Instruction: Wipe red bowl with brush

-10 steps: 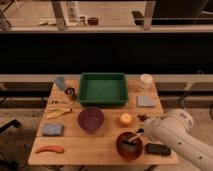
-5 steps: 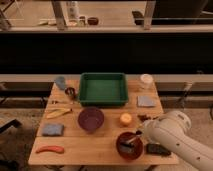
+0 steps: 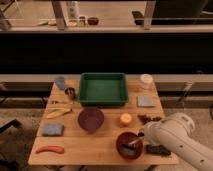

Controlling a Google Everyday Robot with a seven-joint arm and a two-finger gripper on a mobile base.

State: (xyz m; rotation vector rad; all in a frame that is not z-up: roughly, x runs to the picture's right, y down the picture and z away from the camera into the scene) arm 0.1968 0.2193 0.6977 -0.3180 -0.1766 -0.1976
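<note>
The red bowl (image 3: 128, 146) sits near the front edge of the wooden table (image 3: 100, 145), right of centre. My gripper (image 3: 143, 138) hangs at the bowl's right rim, at the end of the white arm (image 3: 175, 137) that comes in from the right. It is shut on the brush (image 3: 132, 145), whose slim pale handle slants down to the left. The pale head of the brush rests inside the bowl. The arm hides part of the bowl's right edge.
A purple bowl (image 3: 91, 119) stands left of the red one, with a green tray (image 3: 103, 89) behind it. A black block (image 3: 159, 149) lies just right of the red bowl and a small orange thing (image 3: 125, 118) just behind it. A banana (image 3: 58, 113), a blue sponge (image 3: 52, 130) and a carrot-shaped thing (image 3: 50, 149) lie at the left.
The gripper has barely moved at the red bowl's rim, with the brush head still in the bowl. Nothing else on the table has moved.
</note>
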